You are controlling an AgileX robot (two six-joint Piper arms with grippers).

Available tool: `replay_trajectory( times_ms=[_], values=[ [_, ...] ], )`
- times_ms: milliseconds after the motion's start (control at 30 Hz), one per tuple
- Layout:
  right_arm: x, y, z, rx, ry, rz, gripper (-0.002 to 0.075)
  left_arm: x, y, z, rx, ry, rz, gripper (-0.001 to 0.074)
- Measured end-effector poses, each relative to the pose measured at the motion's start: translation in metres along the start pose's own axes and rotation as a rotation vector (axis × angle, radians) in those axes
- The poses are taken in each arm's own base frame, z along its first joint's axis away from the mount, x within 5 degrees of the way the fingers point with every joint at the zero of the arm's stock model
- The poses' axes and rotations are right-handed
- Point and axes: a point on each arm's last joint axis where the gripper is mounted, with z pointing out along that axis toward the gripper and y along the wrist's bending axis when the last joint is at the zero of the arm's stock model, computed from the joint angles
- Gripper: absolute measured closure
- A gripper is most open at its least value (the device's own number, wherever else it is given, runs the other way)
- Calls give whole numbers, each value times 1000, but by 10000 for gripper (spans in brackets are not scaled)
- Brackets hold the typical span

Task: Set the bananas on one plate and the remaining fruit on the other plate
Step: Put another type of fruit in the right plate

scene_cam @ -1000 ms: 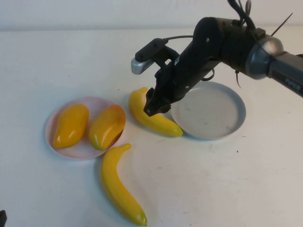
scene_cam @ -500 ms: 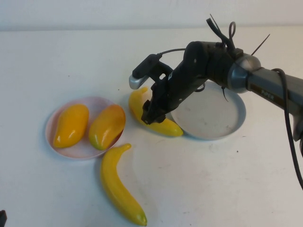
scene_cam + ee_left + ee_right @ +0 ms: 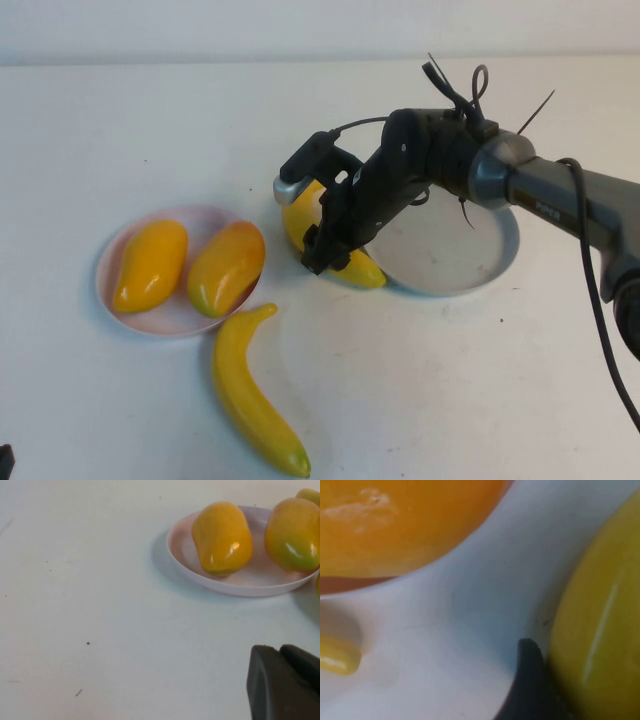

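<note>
The shorter banana [image 3: 360, 270] lies on the table against the left rim of the grey-blue plate [image 3: 470, 250]. My right gripper [image 3: 325, 250] is down over this banana's middle, open, with its jaws astride it. In the right wrist view one dark finger [image 3: 530, 675] sits right beside the banana [image 3: 600, 630]; the other finger is out of view. The longer banana [image 3: 250, 395] lies on the table below the pink plate [image 3: 175, 318]. Two mango-like fruits [image 3: 150, 265] [image 3: 227, 267] lie on the pink plate. My left gripper [image 3: 285, 652] is shut and empty, over the table near the pink plate [image 3: 180, 555].
The grey-blue plate holds nothing. The right arm [image 3: 520, 180] reaches across it from the right, with cables trailing. White table stretches in front and to the right of the plates.
My right gripper has come down and slightly forward onto the shorter banana. The banana's upper end has shifted slightly to the right; the plates and the other fruit have not moved.
</note>
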Motion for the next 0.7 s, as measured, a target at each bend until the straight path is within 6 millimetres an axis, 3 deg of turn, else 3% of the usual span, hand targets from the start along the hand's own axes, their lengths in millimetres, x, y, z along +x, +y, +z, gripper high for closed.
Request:
replay_trajectory(
  times_ms=[200,400,467,700],
  values=[
    [-1,-1,1,12,-9,-3,415,0,0,0,0,0,0,734],
    [-6,1,-8,-19,12,10,415,0,0,0,0,0,0,734],
    [-14,2,-19,-32,14,21,415,0,0,0,0,0,0,734],
    [-47,5,-92,-21,5,173,415,0,0,0,0,0,0,734]
  ],
)
